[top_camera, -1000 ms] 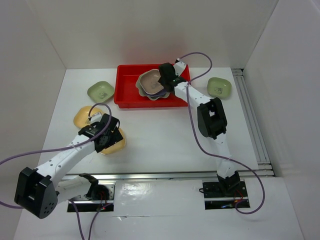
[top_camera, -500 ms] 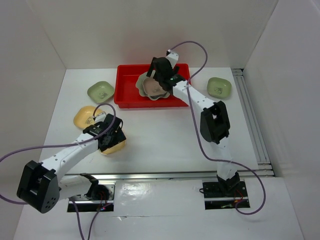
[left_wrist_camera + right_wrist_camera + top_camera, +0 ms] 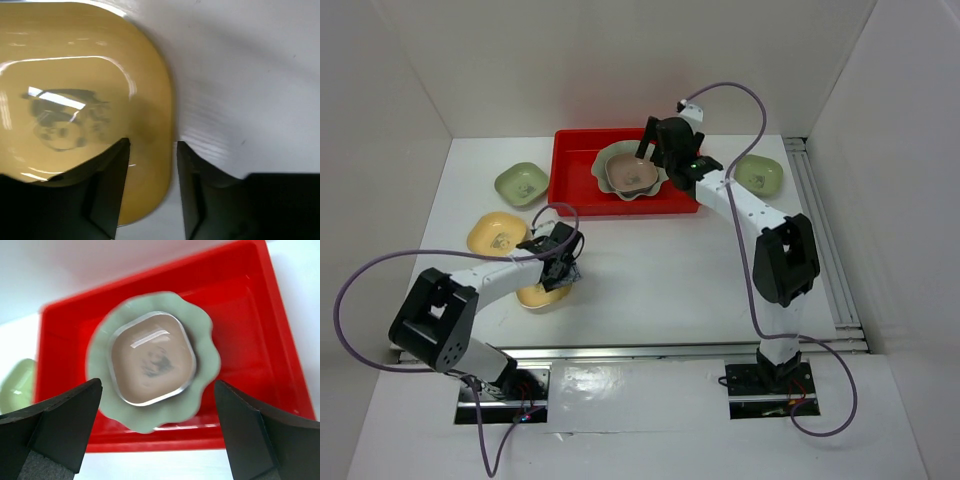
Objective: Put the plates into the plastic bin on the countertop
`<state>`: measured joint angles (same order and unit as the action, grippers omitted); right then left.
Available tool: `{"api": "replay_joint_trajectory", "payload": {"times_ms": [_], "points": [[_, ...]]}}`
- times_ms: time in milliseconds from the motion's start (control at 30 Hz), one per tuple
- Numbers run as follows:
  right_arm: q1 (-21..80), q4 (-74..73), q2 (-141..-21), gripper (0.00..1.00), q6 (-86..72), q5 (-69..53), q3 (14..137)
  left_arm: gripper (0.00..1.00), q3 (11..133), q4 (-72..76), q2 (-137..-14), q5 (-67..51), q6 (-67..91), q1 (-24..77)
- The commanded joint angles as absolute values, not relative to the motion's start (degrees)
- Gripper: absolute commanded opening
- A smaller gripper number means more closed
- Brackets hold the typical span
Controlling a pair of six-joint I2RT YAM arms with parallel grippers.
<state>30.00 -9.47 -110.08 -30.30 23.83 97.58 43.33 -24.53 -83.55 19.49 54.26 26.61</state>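
Note:
The red plastic bin (image 3: 570, 172) stands at the back of the white countertop (image 3: 650, 270). In it lies the large pale-green plate (image 3: 205, 355) with a tan dish (image 3: 150, 362) resting on top. My right gripper (image 3: 157, 390) hovers above them, open wide and holding nothing. My left gripper (image 3: 561, 278) is low over a yellow dish (image 3: 75, 100) near the front left. Its jaws are open and straddle the dish's right rim, one finger (image 3: 107, 190) over the bowl and the other on the table side. A second yellow dish (image 3: 495, 232) and two green dishes (image 3: 521, 183) (image 3: 759, 174) lie on the countertop.
White walls close in the countertop at the back and both sides. A metal rail (image 3: 820, 230) runs along the right edge, and another crosses the front by the arm bases. Purple cables loop from both arms.
My right gripper opened, left the tan dish on the green plate and drew back. My left gripper shifted right to the yellow dish's rim, and its jaws narrowed.

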Motion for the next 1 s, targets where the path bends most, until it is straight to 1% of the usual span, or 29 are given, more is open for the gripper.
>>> {"api": "replay_joint_trajectory", "payload": {"times_ms": [0, 33, 67, 100, 167, 267, 300, 333, 400, 433, 533, 567, 600, 633, 667, 700, 767, 833, 967], "points": [[29.0, -6.1, -104.8, 1.00, -29.0, 22.9, 94.6, 0.53, 44.8, -22.0, -84.9, 19.2, 54.9, 28.2], [28.5, -5.5, -104.2, 1.00, -29.0, 22.9, 94.0, 0.44, 44.8, -22.0, -85.4, 19.8, 55.5, 28.2], [28.5, -5.5, -103.7, 1.00, -29.0, 22.9, 93.1, 0.07, 44.8, -22.0, -85.4, 19.8, 55.5, 28.9], [28.5, -5.5, -102.8, 1.00, -29.0, 22.9, 93.1, 0.00, 44.8, -22.5, -85.4, 19.8, 56.5, 29.6], [27.9, -5.5, -102.0, 1.00, -29.0, 22.9, 91.9, 0.00, 45.3, -23.5, -86.0, 19.8, 57.9, 30.9], [27.3, -5.5, -100.3, 1.00, -29.0, 22.9, 91.3, 0.00, 47.3, -28.6, -83.8, 20.4, 62.8, 37.1], [27.3, -6.2, -99.2, 1.00, -29.0, 23.5, 90.7, 0.00, 47.9, -29.7, -82.5, 21.0, 63.9, 41.7], [26.8, -6.9, -98.6, 1.00, -29.0, 24.5, 89.9, 0.00, 49.4, -31.9, -81.1, 22.3, 66.2, 44.0], [25.0, -7.5, -95.6, 1.00, -29.8, 25.0, 88.3, 0.00, 53.5, -33.5, -78.4, 23.1, 66.3, 48.2], [24.4, -7.5, -94.1, 1.00, -29.8, 25.0, 87.1, 0.00, 53.5, -34.4, -78.4, 23.1, 66.3, 48.9], [22.8, -7.5, -86.8, 1.00, -30.5, 27.8, 81.1, 0.00, 61.6, -36.0, -78.9, 24.8, 62.5, 48.9], [21.6, -8.2, -84.8, 1.00, -31.0, 29.3, 79.9, 0.00, 66.0, -36.0, -79.5, 25.3, 59.6, 48.9], [21.6, -9.0, -82.9, 1.00, -31.0, 30.4, 77.9, 0.00, 68.5, -37.3, -80.4, 27.4, 58.6, 48.9], [21.0, -12.3, -79.1, 1.00, -31.0, 32.0, 77.2, 0.00, 71.3, -38.0, -81.6, 28.6, 57.9, 48.9], [21.0, -13.8, -77.2, 1.00, -32.7, 34.9, 76.5, 0.00, 76.4, -38.7, -84.3, 29.7, 57.0, 48.3], [21.0, -14.8, -75.2, 1.00, -32.7, 35.8, 74.3, 0.00, 78.9, -39.2, -85.8, 30.7, 55.6, 48.3], [21.0, -15.4, -68.5, 1.00, -33.7, 36.4, 71.6, 0.00, 83.0, -38.0, -90.4, 30.7, 53.2, 46.0], [21.0, -15.4, -62.9, 1.00, -34.2, 35.9, 68.4, 0.00, 90.0, -37.0, -94.2, 28.5, 49.5, 44.0], [21.6, -16.0, -56.5, 1.00, -35.7, 35.2, 64.6, 0.00, 100.0, -28.5, -103.3, 26.2, 42.4, 42.4]]}}
